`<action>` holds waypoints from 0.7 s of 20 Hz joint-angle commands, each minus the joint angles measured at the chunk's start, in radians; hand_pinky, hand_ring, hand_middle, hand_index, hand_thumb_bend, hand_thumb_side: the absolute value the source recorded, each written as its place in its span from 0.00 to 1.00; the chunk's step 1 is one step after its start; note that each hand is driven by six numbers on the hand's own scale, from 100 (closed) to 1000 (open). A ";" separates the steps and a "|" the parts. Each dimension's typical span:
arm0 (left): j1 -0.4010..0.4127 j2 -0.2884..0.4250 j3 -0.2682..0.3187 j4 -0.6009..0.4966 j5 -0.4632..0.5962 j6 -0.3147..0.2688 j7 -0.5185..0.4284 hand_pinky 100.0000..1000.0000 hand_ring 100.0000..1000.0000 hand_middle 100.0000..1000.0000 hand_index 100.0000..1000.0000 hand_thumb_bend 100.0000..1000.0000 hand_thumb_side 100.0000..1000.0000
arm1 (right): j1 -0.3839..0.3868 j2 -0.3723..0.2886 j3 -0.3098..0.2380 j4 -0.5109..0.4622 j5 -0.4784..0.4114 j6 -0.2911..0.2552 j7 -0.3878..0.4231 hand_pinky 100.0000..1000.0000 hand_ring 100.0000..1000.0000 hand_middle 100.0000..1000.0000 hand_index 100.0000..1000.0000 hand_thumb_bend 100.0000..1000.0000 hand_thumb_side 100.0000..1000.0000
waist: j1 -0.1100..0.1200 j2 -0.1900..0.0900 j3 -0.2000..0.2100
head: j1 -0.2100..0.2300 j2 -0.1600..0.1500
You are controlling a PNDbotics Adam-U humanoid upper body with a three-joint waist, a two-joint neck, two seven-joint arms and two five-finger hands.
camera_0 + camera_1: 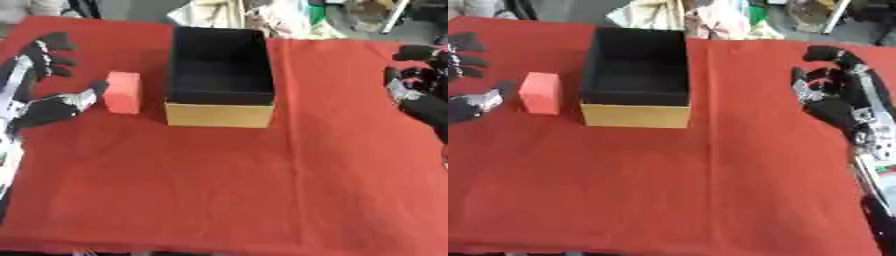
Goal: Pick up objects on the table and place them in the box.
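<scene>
At nine o'clock of the black-lined cardboard box [219, 75], the small pink rectangular block [123, 92] looks light and rigid; the left hand [48, 102], open, thumb close, should pinch its long sides.

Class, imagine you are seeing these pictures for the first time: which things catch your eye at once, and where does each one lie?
First comes the open box, black inside with a tan front, standing at the far middle of the red tablecloth. Just left of it lies a pink block, with the left hand open beside it, thumb close to its near side. The right hand hangs at the right edge, away from both.
</scene>
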State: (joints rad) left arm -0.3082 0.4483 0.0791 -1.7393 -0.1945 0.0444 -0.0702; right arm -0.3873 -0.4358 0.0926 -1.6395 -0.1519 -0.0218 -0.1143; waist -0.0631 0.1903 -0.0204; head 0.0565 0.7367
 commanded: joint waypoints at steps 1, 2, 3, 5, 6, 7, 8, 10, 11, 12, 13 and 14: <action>-0.009 0.025 0.012 -0.013 -0.005 -0.003 -0.003 0.67 0.70 0.72 0.89 0.51 0.15 | -0.011 -0.016 -0.010 -0.011 0.002 -0.002 0.000 0.36 0.50 0.65 0.74 0.11 0.00 | 0.006 -0.017 -0.001 | 0.002 -0.006; -0.009 0.026 0.012 -0.013 -0.005 -0.003 -0.003 0.67 0.70 0.72 0.89 0.50 0.14 | -0.011 -0.016 -0.010 -0.011 0.002 -0.002 0.000 0.36 0.50 0.65 0.74 0.11 0.00 | 0.006 -0.017 -0.002 | 0.002 -0.006; -0.010 0.026 0.012 -0.013 -0.006 -0.003 -0.004 0.67 0.70 0.72 0.89 0.50 0.14 | -0.011 -0.016 -0.010 -0.011 0.002 -0.002 0.000 0.36 0.50 0.65 0.74 0.11 0.00 | 0.006 -0.017 -0.002 | 0.002 -0.006; -0.010 0.027 0.012 -0.013 -0.007 -0.003 -0.005 0.67 0.70 0.72 0.89 0.50 0.14 | -0.010 -0.016 -0.010 -0.010 0.003 -0.002 0.000 0.36 0.50 0.65 0.74 0.11 0.00 | 0.006 -0.017 -0.001 | 0.002 -0.006; -0.010 0.028 0.012 -0.012 -0.008 -0.003 -0.005 0.67 0.70 0.72 0.89 0.50 0.14 | -0.010 -0.016 -0.010 -0.010 0.003 -0.002 0.000 0.36 0.50 0.65 0.74 0.11 0.00 | 0.006 -0.017 -0.001 | 0.002 -0.006; -0.010 0.029 0.012 -0.012 -0.009 -0.003 -0.006 0.67 0.70 0.72 0.89 0.49 0.13 | -0.010 -0.017 -0.010 -0.010 0.003 -0.002 0.000 0.36 0.50 0.65 0.74 0.11 0.00 | 0.007 -0.017 -0.001 | 0.002 -0.006; -0.010 0.032 0.011 -0.012 -0.010 -0.003 -0.007 0.67 0.70 0.72 0.89 0.49 0.13 | -0.010 -0.017 -0.010 -0.010 0.003 -0.002 0.000 0.36 0.50 0.65 0.74 0.12 0.00 | 0.007 -0.018 -0.002 | 0.002 -0.005; -0.014 0.048 0.006 -0.011 -0.019 -0.005 -0.015 0.68 0.71 0.73 0.89 0.49 0.12 | -0.010 -0.017 -0.009 -0.010 0.003 -0.002 0.001 0.36 0.50 0.65 0.74 0.11 0.00 | 0.008 -0.019 -0.003 | 0.002 -0.004; -0.019 0.065 0.002 -0.009 -0.028 -0.006 -0.023 0.68 0.71 0.73 0.89 0.49 0.12 | -0.010 -0.018 -0.008 -0.009 0.003 -0.002 0.002 0.36 0.50 0.65 0.74 0.11 0.00 | 0.008 -0.020 -0.003 | 0.002 -0.003; -0.028 0.085 -0.008 -0.007 -0.040 -0.010 -0.034 0.69 0.71 0.73 0.88 0.49 0.11 | -0.010 -0.019 -0.008 -0.009 0.004 -0.002 0.003 0.36 0.50 0.65 0.74 0.11 0.00 | 0.010 -0.021 -0.004 | 0.002 -0.002; -0.039 0.109 -0.021 -0.002 -0.054 -0.014 -0.048 0.69 0.72 0.73 0.88 0.49 0.10 | -0.009 -0.021 -0.007 -0.009 0.004 -0.002 0.004 0.36 0.50 0.65 0.74 0.11 0.00 | 0.012 -0.022 -0.004 | 0.002 -0.002; -0.052 0.134 -0.038 0.005 -0.070 -0.020 -0.063 0.70 0.72 0.74 0.88 0.49 0.09 | -0.009 -0.024 -0.007 -0.009 0.005 -0.002 0.004 0.36 0.50 0.65 0.74 0.11 0.00 | 0.015 -0.023 -0.005 | 0.001 -0.002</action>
State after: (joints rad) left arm -0.3433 0.5294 0.0488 -1.7263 -0.2483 0.0289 -0.1186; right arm -0.3866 -0.4358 0.0927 -1.6394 -0.1519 -0.0220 -0.1115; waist -0.0511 0.1840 -0.0247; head 0.0566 0.7367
